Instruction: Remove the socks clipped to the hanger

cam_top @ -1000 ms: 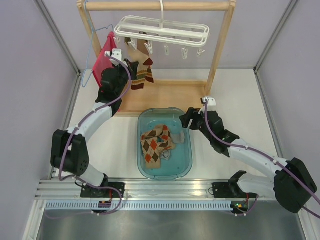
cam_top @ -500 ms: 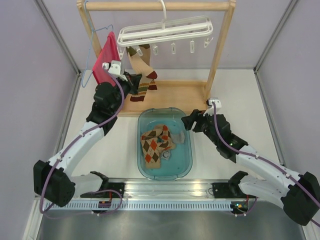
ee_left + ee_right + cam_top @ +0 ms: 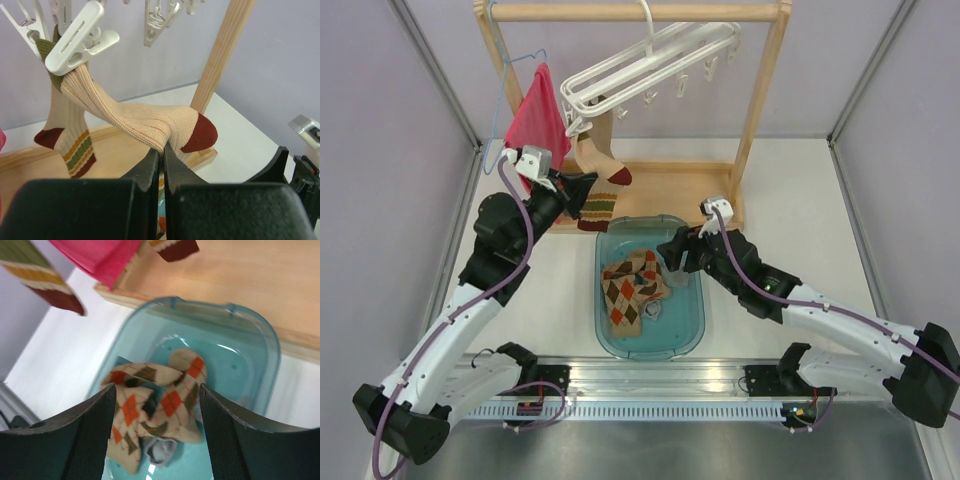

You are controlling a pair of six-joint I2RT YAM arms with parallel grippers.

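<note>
— White table (image 3: 560, 290) all round, and a wooden rack (image 3: 762, 100) at the far side. So where are your socks?
— Two hang on the white hanger (image 3: 650, 55), at its left end. Some diamond socks (image 3: 632, 285) lie in the blue tub (image 3: 682, 315), near the middle of the table.
— Why is the hanger tipped, with its left end low?
— I think it's your pull. Your left gripper (image 3: 162, 152) is pinched tight on the sock with the red toe (image 3: 145, 122), and a white clip (image 3: 75, 42) bites the top of that sock. So the sock is stretched between them.
— And the striped sock (image 3: 70, 140) beside it?
— It hangs loose from the hanger. Nothing holds it.
— What about your right gripper (image 3: 156, 386)?
— Its fingers are spread wide, with nothing in them. It hangs over the tub, I guess to keep out of the way.
— What now?
— Pull down and toward you until the clip lets go. Mind the pink cloth (image 3: 538, 115) just left of the socks; leave it be.
</note>
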